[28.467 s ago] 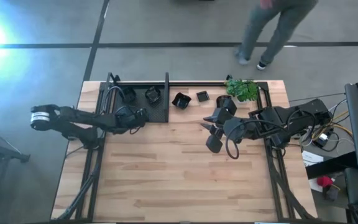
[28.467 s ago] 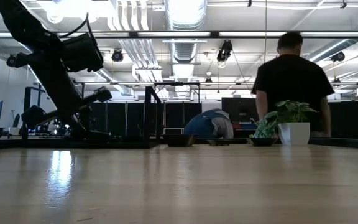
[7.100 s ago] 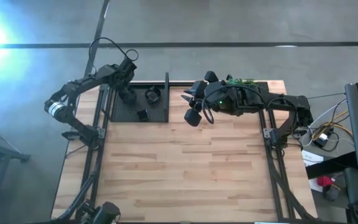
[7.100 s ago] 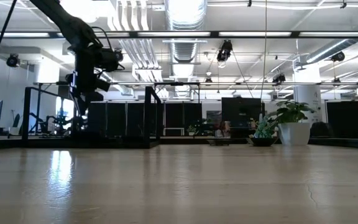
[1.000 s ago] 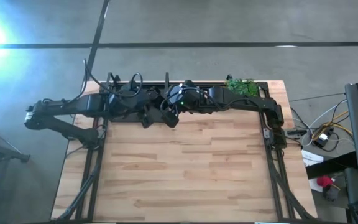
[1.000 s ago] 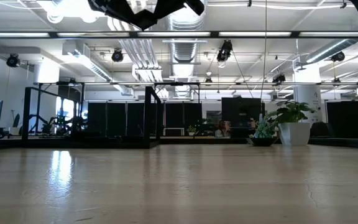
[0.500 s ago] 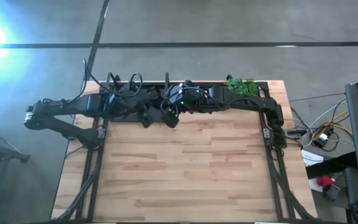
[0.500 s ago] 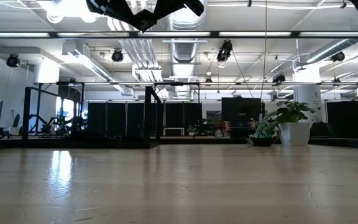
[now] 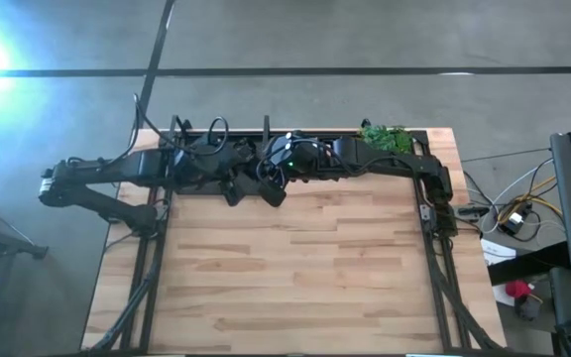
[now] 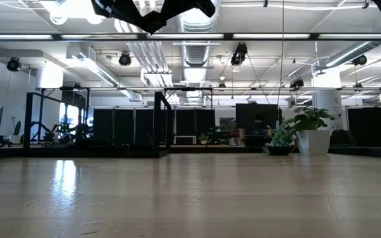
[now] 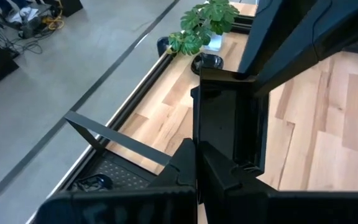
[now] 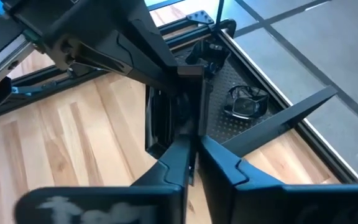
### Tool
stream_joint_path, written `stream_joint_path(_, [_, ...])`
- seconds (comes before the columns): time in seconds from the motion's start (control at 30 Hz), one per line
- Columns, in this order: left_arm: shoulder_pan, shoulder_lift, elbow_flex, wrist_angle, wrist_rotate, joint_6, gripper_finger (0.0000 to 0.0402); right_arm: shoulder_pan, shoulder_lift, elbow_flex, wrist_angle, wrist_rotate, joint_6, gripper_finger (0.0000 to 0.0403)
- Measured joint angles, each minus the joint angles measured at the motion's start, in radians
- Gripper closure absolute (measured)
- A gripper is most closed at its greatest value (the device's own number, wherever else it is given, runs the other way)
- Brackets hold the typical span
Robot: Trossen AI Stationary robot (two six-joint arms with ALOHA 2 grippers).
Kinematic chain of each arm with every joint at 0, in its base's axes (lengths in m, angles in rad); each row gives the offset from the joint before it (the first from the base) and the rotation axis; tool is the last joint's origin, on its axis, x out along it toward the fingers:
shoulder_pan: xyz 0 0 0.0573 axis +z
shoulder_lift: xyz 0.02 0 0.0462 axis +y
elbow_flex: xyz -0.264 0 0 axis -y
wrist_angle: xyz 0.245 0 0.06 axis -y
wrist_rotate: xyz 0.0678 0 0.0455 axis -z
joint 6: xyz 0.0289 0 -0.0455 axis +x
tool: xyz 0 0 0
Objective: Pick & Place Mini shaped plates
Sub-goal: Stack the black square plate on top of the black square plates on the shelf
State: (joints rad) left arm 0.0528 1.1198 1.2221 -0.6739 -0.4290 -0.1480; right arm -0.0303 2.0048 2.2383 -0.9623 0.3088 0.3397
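Each wrist view shows both closed tools, right tool (image 12: pixel 194 149) and left tool (image 11: pixel 197 165), gripping one square plate (image 12: pixel 163 121).

no legible text, labels perhaps blurred

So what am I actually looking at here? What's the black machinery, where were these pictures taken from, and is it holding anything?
Those are two dark robot arms working at a wooden table, each ending in a gripper, a kind of pincer. One picture looks straight down from above, and one looks level across the tabletop. The other two come from cameras on the arms' wrists. The left gripper and the right gripper meet nose to nose near the edge of a black tray at the back of the table. Small black dishes lie in the tray, and another dish sits beside the potted plant. Where the grippers meet, they hold one square plate.
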Motion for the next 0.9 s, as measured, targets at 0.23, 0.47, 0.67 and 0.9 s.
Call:
stream_joint_path(0.23, [0.0,-0.004,0.0,-0.021,0.0,-0.032,0.0401,0.0,-0.008,0.0,0.001,0.0,-0.002,0.0302])
stream_joint_path(0.47, [0.0,-0.05,0.0,-0.158,-0.001,-0.109,0.0401,0.0,-0.071,0.0,-0.015,0.0,-0.008,0.027])
stream_joint_path(0.67, [0.003,-0.092,0.0,-0.301,0.007,-0.121,0.0401,0.0,-0.119,0.0,-0.052,-0.001,-0.011,0.0264])
stream_joint_path(0.9, [0.079,-0.099,-0.001,-0.506,0.133,-0.054,0.0401,0.0,-0.134,-0.001,-0.083,-0.003,-0.011,0.0264])
